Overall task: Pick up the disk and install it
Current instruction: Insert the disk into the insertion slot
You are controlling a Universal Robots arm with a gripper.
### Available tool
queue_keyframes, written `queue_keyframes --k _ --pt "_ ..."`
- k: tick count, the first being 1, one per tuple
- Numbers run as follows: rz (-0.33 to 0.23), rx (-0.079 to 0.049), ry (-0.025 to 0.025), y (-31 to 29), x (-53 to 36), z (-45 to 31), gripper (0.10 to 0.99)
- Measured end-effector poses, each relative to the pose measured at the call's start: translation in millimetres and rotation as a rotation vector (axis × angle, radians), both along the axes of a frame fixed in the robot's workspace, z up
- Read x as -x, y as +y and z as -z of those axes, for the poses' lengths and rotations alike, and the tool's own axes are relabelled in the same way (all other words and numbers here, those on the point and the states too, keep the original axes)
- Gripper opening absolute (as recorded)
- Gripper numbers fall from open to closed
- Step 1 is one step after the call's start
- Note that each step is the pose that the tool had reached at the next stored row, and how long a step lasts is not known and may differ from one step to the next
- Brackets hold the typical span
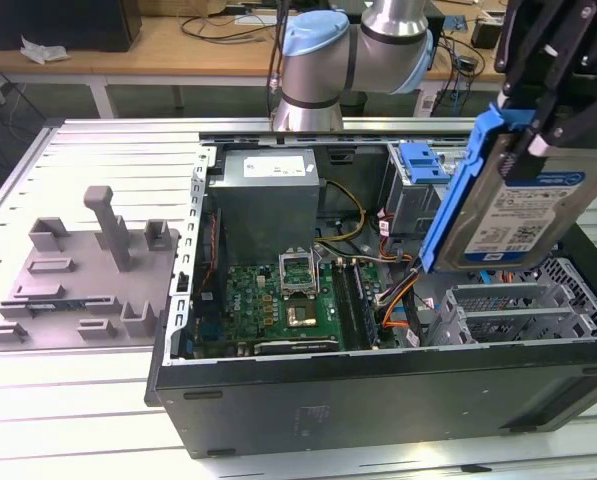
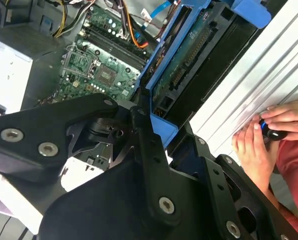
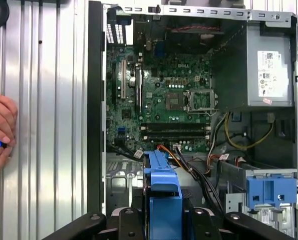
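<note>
disk (image 1: 523, 215) over computer case (image 1: 378, 400) | fixture plate (image 1: 83, 285) at exterior view's left

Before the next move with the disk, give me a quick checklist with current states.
1. Grip on the disk: ok. The gripper is shut on it, and it hangs tilted above the case.
2. Case open: ok. The side is off and the motherboard is exposed.
3. Person's hand out of the case: ok. It is over the table, outside the case wall.
4. Path clear of cables: not ok. A bundle runs just beyond the disk's front end.
5. Target slot free: cannot tell. A blue bracket sits in the bay area.
</note>
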State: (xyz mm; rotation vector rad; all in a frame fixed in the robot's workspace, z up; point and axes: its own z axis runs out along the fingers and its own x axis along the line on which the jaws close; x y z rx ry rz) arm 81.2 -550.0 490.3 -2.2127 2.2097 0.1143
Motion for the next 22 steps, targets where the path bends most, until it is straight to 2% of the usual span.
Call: queue_keyframes --k 4,10,12,14,22 --pt "0.000 0.000 -0.0007 -3.1 -15.6 1.2 0.369" --pt "0.000 0.000 -0.0041 -4.3 -32.2 3.0 0.369" --pt "0.000 0.000 -0.0055 -4.4 -36.4 3.7 0.369" --pt "0.000 0.000 -0.0101 -4.5 -41.8 5.2 0.369" --pt "0.000 0.000 -0.0101 -4.7 -40.8 5.7 0.369"
